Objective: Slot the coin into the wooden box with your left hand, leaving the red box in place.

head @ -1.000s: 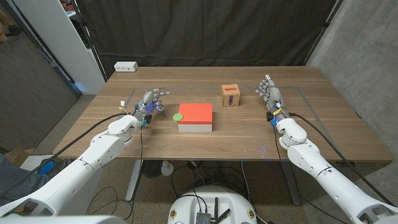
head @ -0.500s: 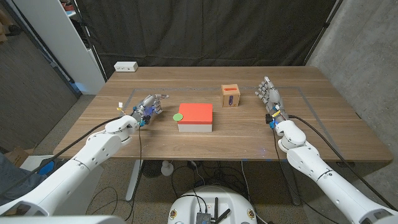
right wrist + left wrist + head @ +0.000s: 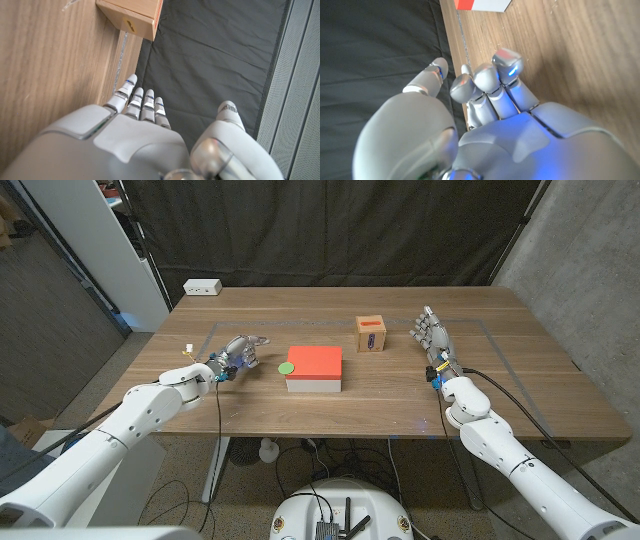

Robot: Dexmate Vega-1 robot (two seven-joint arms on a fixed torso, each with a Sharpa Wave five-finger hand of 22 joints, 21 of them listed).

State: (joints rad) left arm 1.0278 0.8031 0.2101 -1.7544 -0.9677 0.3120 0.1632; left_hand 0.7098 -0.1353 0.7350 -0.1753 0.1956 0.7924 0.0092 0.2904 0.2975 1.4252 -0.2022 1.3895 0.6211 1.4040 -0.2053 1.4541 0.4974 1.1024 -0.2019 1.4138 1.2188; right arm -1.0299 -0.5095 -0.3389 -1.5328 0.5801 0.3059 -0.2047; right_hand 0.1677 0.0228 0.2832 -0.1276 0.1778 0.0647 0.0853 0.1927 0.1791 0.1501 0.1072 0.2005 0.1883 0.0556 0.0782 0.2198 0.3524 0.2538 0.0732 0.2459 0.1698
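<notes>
Left hand [image 3: 237,352], fingers curled closed and holding nothing, could nudge the red box [image 3: 315,367] reaching for the green coin [image 3: 286,367] touching it

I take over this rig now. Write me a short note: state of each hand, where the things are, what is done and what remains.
Left hand: holds nothing, left of the round green coin.
Right hand: open, right of the small wooden box.
Coin lies on the left edge of the flat red box; wooden box behind it.
Done: nothing yet.
Left: pick up the coin, slot it.
</notes>
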